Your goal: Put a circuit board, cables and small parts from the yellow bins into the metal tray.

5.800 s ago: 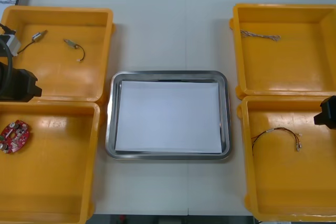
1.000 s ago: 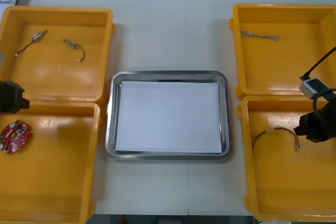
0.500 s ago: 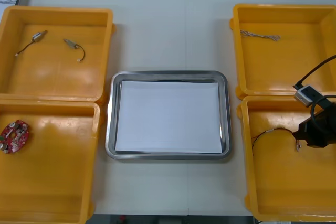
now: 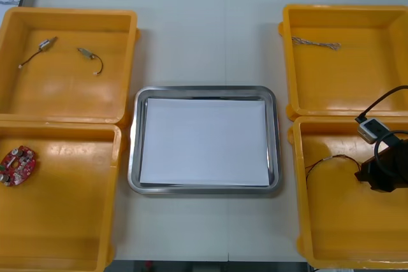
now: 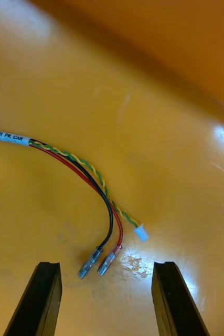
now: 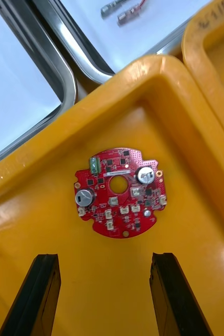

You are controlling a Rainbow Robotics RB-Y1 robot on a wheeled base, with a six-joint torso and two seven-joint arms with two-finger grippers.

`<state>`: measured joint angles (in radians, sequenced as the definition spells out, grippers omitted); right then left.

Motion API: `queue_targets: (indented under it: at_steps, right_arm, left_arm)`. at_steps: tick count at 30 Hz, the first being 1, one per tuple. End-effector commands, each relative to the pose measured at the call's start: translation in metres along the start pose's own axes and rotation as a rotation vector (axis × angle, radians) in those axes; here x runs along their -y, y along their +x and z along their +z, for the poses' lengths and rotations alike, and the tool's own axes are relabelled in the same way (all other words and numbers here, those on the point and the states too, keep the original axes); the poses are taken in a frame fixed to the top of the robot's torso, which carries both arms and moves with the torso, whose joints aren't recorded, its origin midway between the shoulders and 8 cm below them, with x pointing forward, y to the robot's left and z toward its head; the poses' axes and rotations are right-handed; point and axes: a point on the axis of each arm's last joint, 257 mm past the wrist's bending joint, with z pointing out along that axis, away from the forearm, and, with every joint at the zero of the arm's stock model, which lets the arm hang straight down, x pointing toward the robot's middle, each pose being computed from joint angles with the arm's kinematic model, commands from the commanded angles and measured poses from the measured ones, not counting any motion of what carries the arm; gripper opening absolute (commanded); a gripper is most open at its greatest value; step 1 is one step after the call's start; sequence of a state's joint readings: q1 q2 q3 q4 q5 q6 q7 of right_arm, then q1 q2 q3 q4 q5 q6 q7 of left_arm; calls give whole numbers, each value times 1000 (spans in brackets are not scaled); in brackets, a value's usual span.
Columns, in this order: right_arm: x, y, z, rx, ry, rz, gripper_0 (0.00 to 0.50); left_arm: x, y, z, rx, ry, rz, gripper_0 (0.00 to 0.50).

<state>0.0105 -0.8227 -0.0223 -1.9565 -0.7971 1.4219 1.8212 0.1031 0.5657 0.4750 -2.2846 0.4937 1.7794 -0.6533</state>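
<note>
A cable (image 4: 330,160) of red, black and twisted yellow-green wires lies in the near right yellow bin (image 4: 338,246). My right gripper (image 4: 375,174) hangs over the cable's right end. In the right wrist view this gripper (image 5: 106,265) is open, and the cable's (image 5: 85,168) metal terminals lie on the bin floor between its fingers, untouched. The round red circuit board (image 4: 17,165) lies in the near left bin (image 4: 64,221). In the left wrist view my left gripper (image 6: 105,257) is open, a little short of the board (image 6: 119,191). The metal tray (image 4: 204,90), white inside, sits in the middle.
The far left bin (image 4: 70,93) holds two small metal parts (image 4: 48,44) with short wires. A thin twisted cable (image 4: 315,44) lies in the far right bin (image 4: 344,87). In the left wrist view a metal tray rim (image 6: 85,50) runs just past the bin's edge.
My right arm has come in from the right edge and dropped over the cable's end in the near right bin. My left arm has pulled back off the left edge of the front view.
</note>
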Motion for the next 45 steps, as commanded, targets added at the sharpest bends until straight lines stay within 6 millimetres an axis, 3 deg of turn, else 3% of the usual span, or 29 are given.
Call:
queue_targets:
  at_steps: [1, 12, 23, 25, 26, 27, 29, 37, 45]
  right_arm:
    - [2, 17, 7, -40, 27, -33, 500]
    - [-4, 23, 20, -51, 24, -22, 500]
    - [-2, 27, 32, -49, 12, 0, 500]
    - [-1, 27, 32, -48, 13, 1, 433]
    - [-1, 27, 32, -48, 13, 1, 306]
    - [-2, 27, 32, -49, 10, 1, 149]
    - [-2, 28, 32, -50, 10, -1, 14]
    - [-2, 19, 25, -42, 10, -28, 0]
    - [-2, 15, -9, -71, 18, -67, 0]
  left_arm:
    - [-11, -2, 9, -30, 16, -1, 500]
    - [-14, -24, 24, 4, 23, -84, 500]
    - [-4, -26, 36, -11, 35, -156, 500]
    - [-4, -23, 38, -16, 34, -162, 500]
    - [-4, -20, 40, -20, 32, -165, 500]
    - [-5, -18, 43, -26, 29, -167, 500]
    - [-7, -14, 48, -32, 27, -172, 500]
    - [-13, 0, 63, -69, 11, -177, 500]
    - [-14, 6, 75, -79, 14, -191, 500]
